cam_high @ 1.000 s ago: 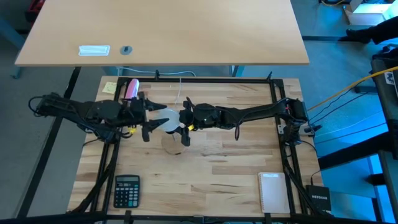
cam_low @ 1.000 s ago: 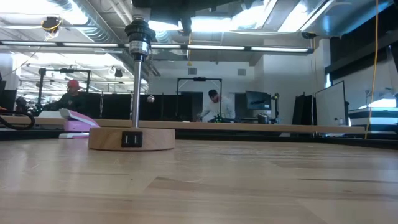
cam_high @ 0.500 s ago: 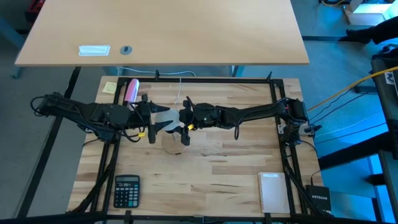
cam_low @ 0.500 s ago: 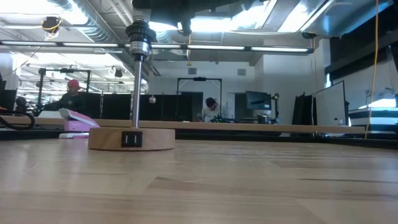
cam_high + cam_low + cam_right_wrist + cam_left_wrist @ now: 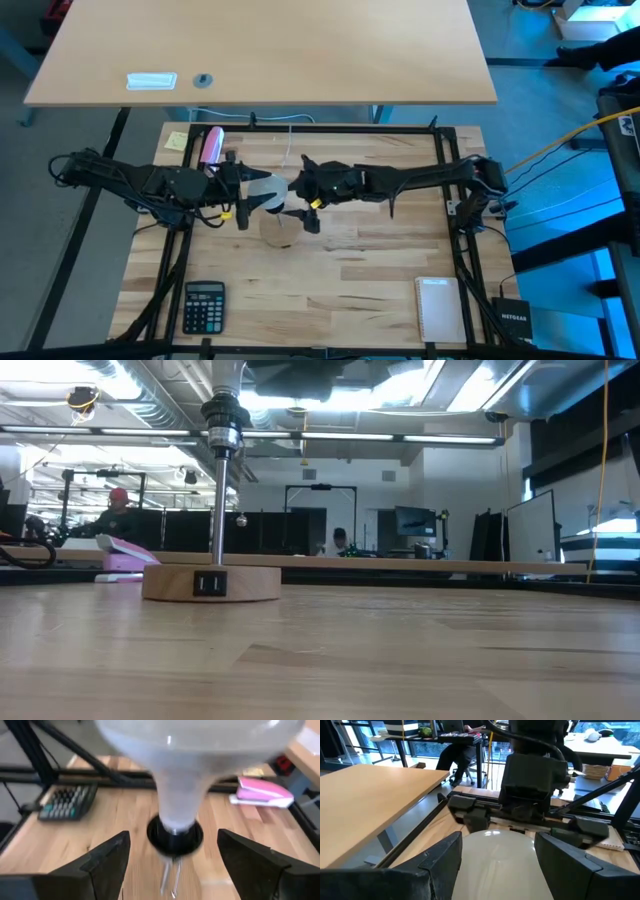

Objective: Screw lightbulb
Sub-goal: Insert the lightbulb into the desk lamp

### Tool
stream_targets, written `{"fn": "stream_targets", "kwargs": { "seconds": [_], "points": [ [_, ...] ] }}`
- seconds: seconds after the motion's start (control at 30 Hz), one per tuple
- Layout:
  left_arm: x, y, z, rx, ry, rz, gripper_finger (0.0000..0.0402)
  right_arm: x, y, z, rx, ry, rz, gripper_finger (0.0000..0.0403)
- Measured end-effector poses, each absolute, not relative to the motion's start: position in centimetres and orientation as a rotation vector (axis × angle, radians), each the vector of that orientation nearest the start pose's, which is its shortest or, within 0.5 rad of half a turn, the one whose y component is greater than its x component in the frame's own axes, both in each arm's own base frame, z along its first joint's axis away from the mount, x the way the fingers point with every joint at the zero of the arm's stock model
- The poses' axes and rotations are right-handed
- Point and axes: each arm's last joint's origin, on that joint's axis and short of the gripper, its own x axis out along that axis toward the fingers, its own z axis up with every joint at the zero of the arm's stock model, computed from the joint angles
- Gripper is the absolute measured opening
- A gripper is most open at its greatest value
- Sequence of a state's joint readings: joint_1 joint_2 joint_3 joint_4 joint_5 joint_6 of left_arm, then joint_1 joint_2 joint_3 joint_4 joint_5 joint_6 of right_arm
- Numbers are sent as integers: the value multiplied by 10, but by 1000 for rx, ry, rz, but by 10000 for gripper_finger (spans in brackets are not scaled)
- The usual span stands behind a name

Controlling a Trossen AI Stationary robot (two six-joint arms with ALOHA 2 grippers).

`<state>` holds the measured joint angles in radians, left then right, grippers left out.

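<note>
Left gripper tight round lightbulb, right one open at its base, mid-table.

A robotics lab in an open-plan office: beyond the butcher-block workbench in its black metal frame, a plain desk, monitors, exposed ceiling ducts and seated people at distant workstations.

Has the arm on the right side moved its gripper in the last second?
Yes. In the high view the right gripper has shifted slightly, still at the lightbulb's base, fingers now open.
</note>
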<state>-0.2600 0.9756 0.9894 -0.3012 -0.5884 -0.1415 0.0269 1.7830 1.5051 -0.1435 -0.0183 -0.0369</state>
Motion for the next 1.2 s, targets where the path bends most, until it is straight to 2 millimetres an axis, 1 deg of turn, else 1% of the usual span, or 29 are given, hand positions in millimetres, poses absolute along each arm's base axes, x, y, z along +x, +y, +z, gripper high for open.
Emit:
{"fn": "stream_targets", "kwargs": {
  "seconds": [0.1, 0.17, 0.27, 0.4, 0.47, 0.53, 0.6, 0.73, 0.87, 1.0, 1.07, 1.2],
  "points": [
    [201, -37, 359, -21, 240, 344, 239, 407, 11, 313, -61, 455, 36, 300],
    [202, -37, 359, -21, 239, 344, 239, 403, 11, 299, -69, 461, 20, 295],
    [202, -37, 359, -25, 240, 345, 239, 398, 12, 260, -77, 453, 3, 285],
    [202, -37, 359, -27, 240, 345, 239, 389, 17, 216, -16, 252, -5, 270],
    [202, -37, 359, -27, 240, 345, 239, 385, 17, 190, 36, 228, 3, 264],
    [202, -37, 359, -27, 240, 345, 239, 386, 18, 171, 72, 229, 39, 260],
    [202, -37, 359, -27, 240, 345, 239, 393, 18, 166, 77, 214, 55, 257],
    [202, -37, 359, -27, 241, 345, 239, 412, 13, 156, 43, 222, 67, 249],
    [202, -37, 359, -27, 241, 345, 239, 431, 7, 153, 5, 199, 86, 237],
    [202, -37, 359, -27, 242, 345, 239, 435, 2, 136, 8, 267, 95, 224],
    [202, -37, 359, -26, 241, 345, 239, 434, -1, 140, 9, 257, 100, 219],
    [202, -37, 358, -25, 242, 345, 239, 431, -5, 165, -9, 215, 137, 214]
  ]
}}
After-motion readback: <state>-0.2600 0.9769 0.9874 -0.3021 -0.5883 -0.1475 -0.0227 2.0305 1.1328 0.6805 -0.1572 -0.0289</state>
